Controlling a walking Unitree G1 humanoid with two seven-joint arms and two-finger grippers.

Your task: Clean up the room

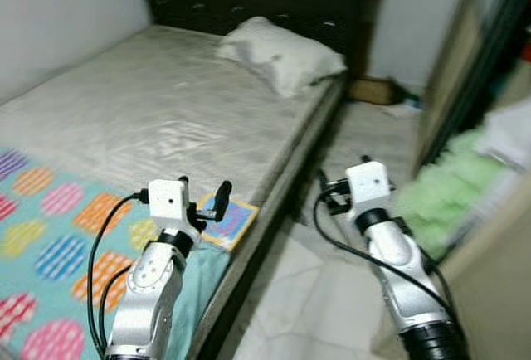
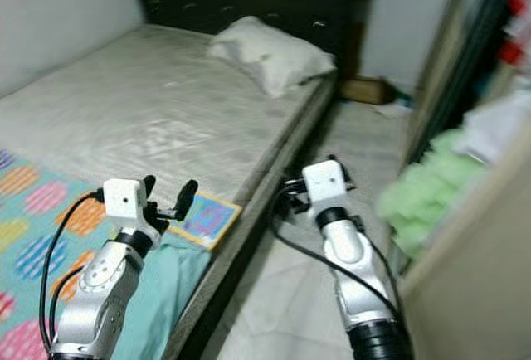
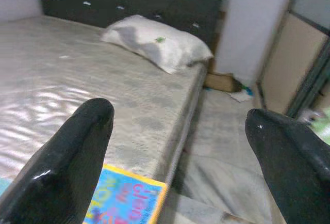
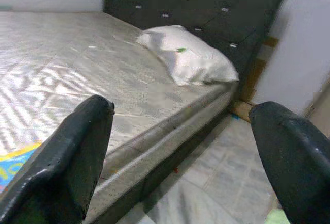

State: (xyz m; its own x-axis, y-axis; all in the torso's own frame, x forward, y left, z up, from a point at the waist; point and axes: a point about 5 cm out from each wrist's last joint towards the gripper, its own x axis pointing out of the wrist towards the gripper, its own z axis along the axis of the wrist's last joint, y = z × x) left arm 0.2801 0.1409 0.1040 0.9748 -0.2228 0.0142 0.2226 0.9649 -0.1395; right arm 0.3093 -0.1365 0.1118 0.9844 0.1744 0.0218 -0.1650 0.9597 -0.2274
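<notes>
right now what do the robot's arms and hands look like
Both arms are silver metal with rounded segments and black joint rings. Each ends in a white boxy wrist block, from which a thin black cable loops back down the arm. The left hand has two long, glossy black fingers with rounded tips. The right hand has the same black fingers. No markings are legible.
</notes>
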